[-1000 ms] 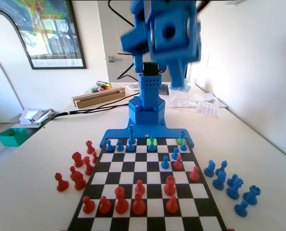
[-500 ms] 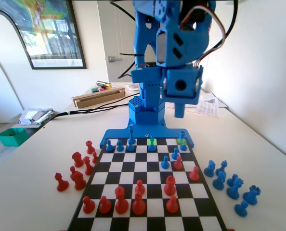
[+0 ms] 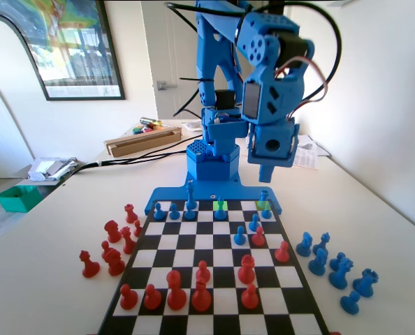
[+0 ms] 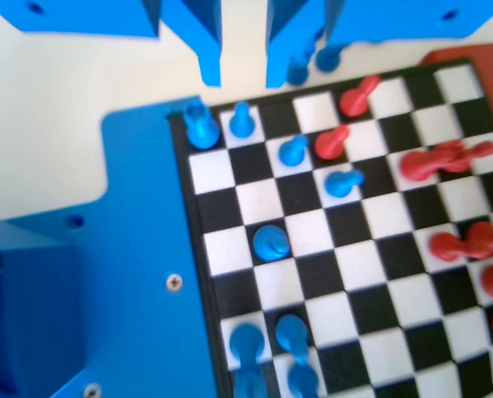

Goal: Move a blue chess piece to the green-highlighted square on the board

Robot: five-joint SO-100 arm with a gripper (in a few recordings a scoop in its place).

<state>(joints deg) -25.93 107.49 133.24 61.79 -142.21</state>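
Note:
The stubby blue chess piece point(image 3: 264, 197) stands in the board's far right corner in the fixed view, on a paler yellow-green square point(image 3: 261, 206). The wrist view has it near the top left point(image 4: 201, 128). The green-highlighted square point(image 3: 215, 207) lies in the far row near the middle, and another small blue piece point(image 3: 220, 203) shows at it. My gripper point(image 3: 267, 172) hangs well above the far right corner of the board point(image 3: 211, 241). Its jaws stand apart with nothing between them point(image 4: 246, 79).
Several red pieces point(image 3: 186, 289) crowd the near half of the board. Taken blue pieces point(image 3: 333, 269) lie on the table at the right, red ones point(image 3: 110, 244) at the left. A tall pointed blue piece point(image 3: 191, 195) stands in the far row.
The arm has swung down from high above. The gripper now points down over the far right corner, lower than before. No piece has moved.

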